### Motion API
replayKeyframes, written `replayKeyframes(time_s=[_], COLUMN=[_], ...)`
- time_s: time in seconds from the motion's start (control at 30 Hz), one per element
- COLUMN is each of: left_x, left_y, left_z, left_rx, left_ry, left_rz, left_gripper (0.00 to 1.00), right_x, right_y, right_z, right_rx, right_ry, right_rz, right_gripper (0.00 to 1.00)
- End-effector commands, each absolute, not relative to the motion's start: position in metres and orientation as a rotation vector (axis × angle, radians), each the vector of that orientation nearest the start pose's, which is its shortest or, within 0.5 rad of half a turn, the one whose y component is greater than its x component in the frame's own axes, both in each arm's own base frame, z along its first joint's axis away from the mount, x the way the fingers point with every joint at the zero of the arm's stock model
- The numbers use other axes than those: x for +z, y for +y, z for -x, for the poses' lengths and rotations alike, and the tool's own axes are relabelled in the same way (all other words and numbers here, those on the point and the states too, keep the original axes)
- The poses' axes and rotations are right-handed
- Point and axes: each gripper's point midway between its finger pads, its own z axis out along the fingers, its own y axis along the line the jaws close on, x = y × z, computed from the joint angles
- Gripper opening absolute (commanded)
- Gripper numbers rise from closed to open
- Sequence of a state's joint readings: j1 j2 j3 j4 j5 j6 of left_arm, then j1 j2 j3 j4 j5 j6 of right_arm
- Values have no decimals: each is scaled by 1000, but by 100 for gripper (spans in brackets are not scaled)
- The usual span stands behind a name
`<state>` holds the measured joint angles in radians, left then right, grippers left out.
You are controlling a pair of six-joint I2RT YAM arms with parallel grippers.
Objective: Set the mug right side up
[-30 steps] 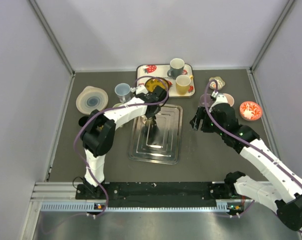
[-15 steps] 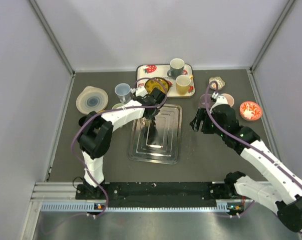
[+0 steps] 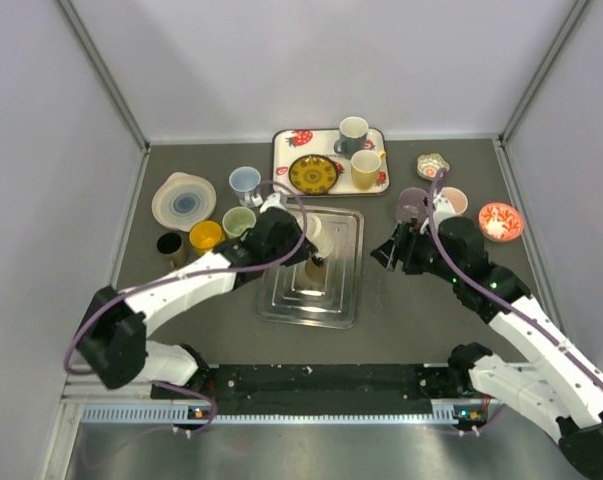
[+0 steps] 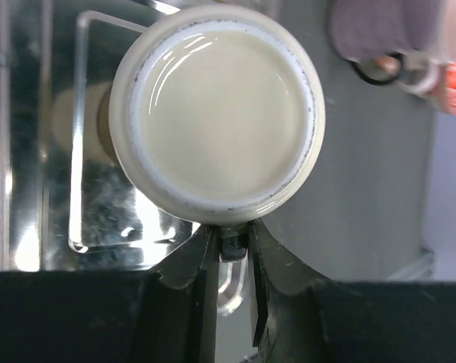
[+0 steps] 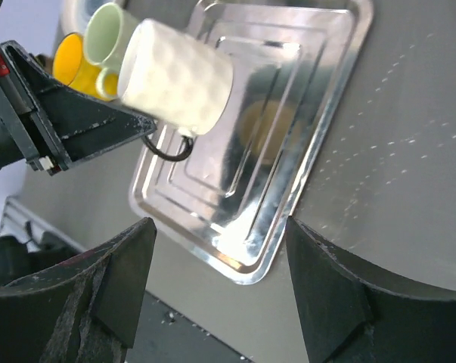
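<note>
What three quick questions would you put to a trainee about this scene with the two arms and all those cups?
1. Multiple choice: what do the left fingers grip?
A. the handle of the white mug
B. a yellow cup
C. nothing
2. True or false: the right fingers are closed on a bowl.
3. Fill in: the mug hangs over the metal ____.

Key:
1. A
2. False, they are open and hold nothing.
3. tray
</note>
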<state>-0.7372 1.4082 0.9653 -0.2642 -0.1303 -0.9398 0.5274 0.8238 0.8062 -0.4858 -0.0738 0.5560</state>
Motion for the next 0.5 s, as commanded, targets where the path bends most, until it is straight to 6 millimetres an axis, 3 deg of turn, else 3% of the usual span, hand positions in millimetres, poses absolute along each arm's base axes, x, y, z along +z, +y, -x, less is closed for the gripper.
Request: replayKeyframes(time_s=[0.0, 0.03, 0.13, 0.27, 0.3, 0.33, 0.37, 0.4, 0.47], left_x=[236, 262, 283, 333, 339, 348, 348, 362, 366], left_y=[-309, -312, -310, -299, -296, -293, -292, -288, -290], left_z=[-283, -283, -262, -238, -233, -228, -224, -217, -208], left_rx=[-1175, -1258, -1384, -1543, -1568, -1610, -1638, -1681, -1762], left_ry=[1967, 1845, 1717, 1442, 1402, 1354, 1332, 1253, 1221], left_rz=[160, 134, 64, 6, 5, 15, 11, 2, -14], left_gripper=[0, 0, 0, 0, 0, 0, 0, 0, 0], right_x=[244, 242, 248, 270, 263, 279, 281, 275, 290], right_y=[205, 208, 217, 226, 228, 232, 233, 236, 238], right_z=[-211, -202, -192, -175, -173, -169, -167, -167, -163], right_rx=[1032, 1102, 1237, 1447, 1483, 1561, 1593, 1620, 1697], right_ry=[2005, 1996, 1921, 1768, 1768, 1692, 1676, 1678, 1603], right_rz=[68, 63, 56, 65, 54, 69, 70, 62, 81], right_gripper=[70, 70, 71, 72, 72, 73, 73, 73, 73])
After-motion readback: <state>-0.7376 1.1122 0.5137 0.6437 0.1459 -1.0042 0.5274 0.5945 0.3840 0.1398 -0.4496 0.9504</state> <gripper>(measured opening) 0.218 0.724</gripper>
